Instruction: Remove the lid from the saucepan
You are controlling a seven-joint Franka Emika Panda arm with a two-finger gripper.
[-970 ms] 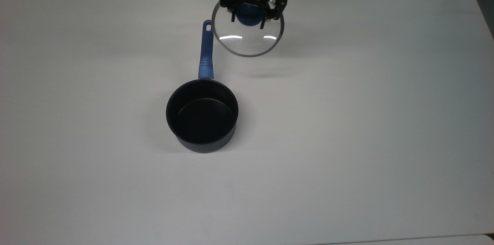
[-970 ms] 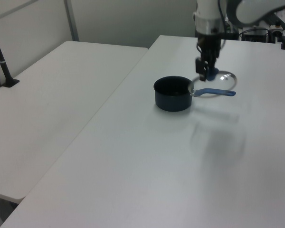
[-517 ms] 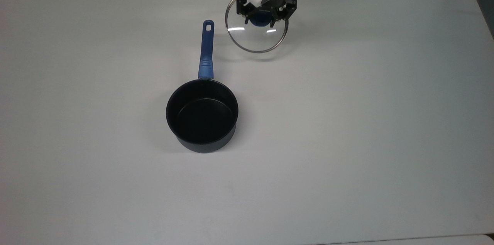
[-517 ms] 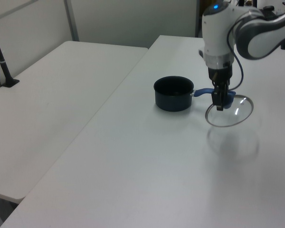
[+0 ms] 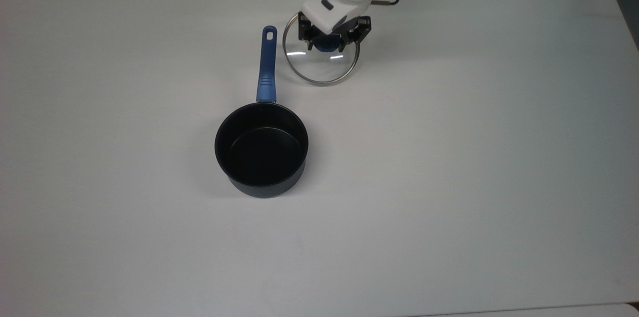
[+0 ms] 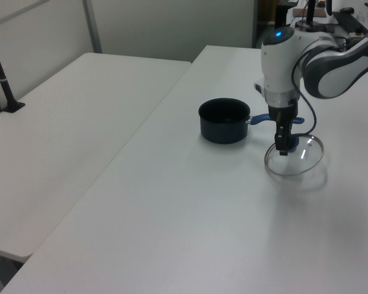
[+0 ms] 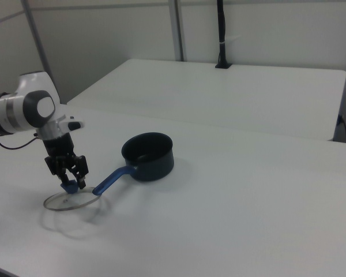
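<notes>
Since the earlier frames your gripper point(image 5: 328, 40) dropped lower w/ the lid point(image 5: 322, 62) and drifted toward the top view's bottom edge, closer to the pan body. Fingers were pinched on the lid's blue knob point(image 5: 325, 43). Lid sat off the saucepan point(image 5: 261, 150), just beside the handle point(image 5: 266, 65) on the top view's right, at or barely above the table point(image 5: 449, 157); can't tell if touching. Pan stood open, mid-table.
</notes>
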